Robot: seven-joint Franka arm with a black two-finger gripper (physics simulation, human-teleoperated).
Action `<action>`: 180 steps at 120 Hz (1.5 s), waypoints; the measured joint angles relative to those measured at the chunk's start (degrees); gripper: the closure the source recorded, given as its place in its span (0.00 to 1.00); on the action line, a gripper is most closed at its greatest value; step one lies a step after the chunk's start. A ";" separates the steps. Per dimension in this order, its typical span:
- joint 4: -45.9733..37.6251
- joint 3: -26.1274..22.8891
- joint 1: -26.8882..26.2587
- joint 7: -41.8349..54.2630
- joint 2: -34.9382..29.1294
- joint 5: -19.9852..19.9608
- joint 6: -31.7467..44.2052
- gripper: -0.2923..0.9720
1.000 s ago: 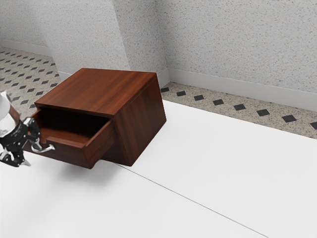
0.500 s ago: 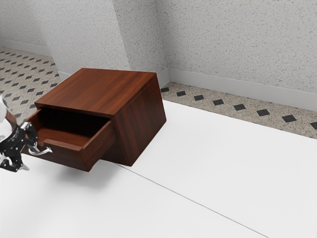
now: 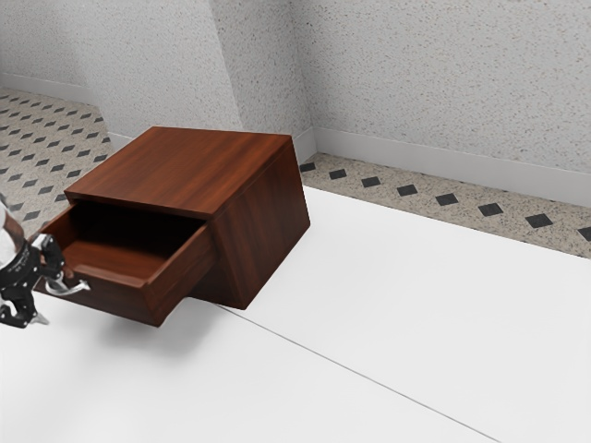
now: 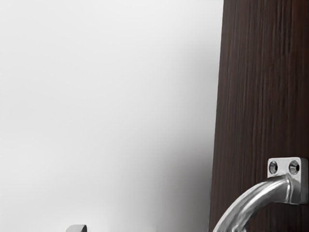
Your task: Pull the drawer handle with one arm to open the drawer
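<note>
Cabinet: a dark wooden cabinet (image 3: 189, 166) is sitting on a white worktop (image 3: 416, 323).
Drawer: the drawer (image 3: 129, 266) is standing partly pulled out, toward the exterior view's left.
Handle: a curved metal handle (image 3: 72, 285) is sticking out from the drawer front, meeting the tool.
Tool: the black tool (image 3: 42, 281) is spread open, with one finger hooked at the handle, at the exterior view's left edge.

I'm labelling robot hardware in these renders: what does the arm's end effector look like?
The black, blocky end effector carries small white and silver patches. Above it, a pale rounded arm segment sits at the exterior view's left edge.
</note>
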 joint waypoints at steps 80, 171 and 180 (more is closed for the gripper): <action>-1.81 0.00 0.56 0.49 -2.58 -0.32 0.01 0.52; -1.70 -0.20 -0.45 1.43 -2.72 -2.65 2.28 0.52; -1.53 -0.18 -0.88 1.51 -3.40 -2.60 2.30 0.52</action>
